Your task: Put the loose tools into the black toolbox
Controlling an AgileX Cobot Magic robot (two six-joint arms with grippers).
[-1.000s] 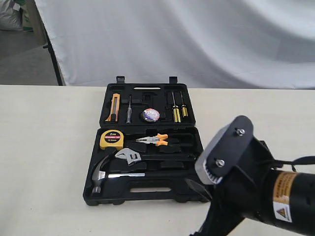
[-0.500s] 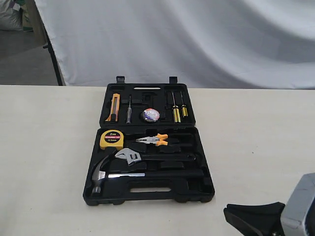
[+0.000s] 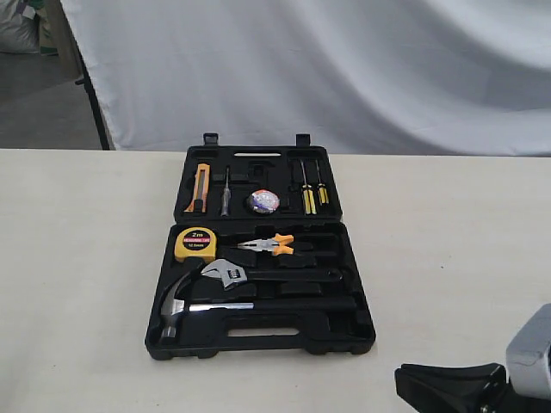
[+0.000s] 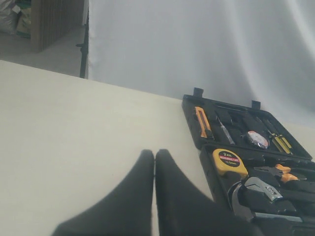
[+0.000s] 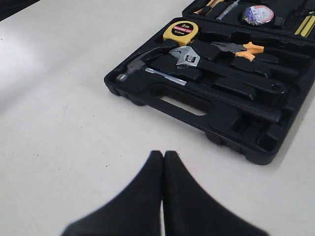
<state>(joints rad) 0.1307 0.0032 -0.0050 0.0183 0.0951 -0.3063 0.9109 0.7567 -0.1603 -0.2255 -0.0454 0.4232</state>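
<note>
The black toolbox (image 3: 258, 342) lies open on the table, both halves flat. In its near half the claw hammer (image 3: 176, 303) rests in its recess, with the silver adjustable wrench (image 3: 225, 274) just above it. The small tape roll (image 3: 263, 201) sits in the far half. My right gripper (image 3: 401, 379) is shut and empty at the table's near right, well clear of the toolbox. Its wrist view shows the shut tips (image 5: 163, 154) over bare table, with the hammer (image 5: 135, 66), the wrench (image 5: 187, 55) and the tape roll (image 5: 257, 14) beyond. My left gripper (image 4: 154, 153) is shut and empty, left of the toolbox (image 4: 189, 105).
The toolbox also holds a yellow tape measure (image 3: 196, 243), orange-handled pliers (image 3: 271, 244), yellow screwdrivers (image 3: 307, 196) and an orange utility knife (image 3: 200, 187). A white cloth backdrop (image 3: 344, 69) hangs behind the table's far edge.
My right arm has pulled back from in front of the toolbox down to the near right corner, uncovering the toolbox's right side. The tools have not moved.
</note>
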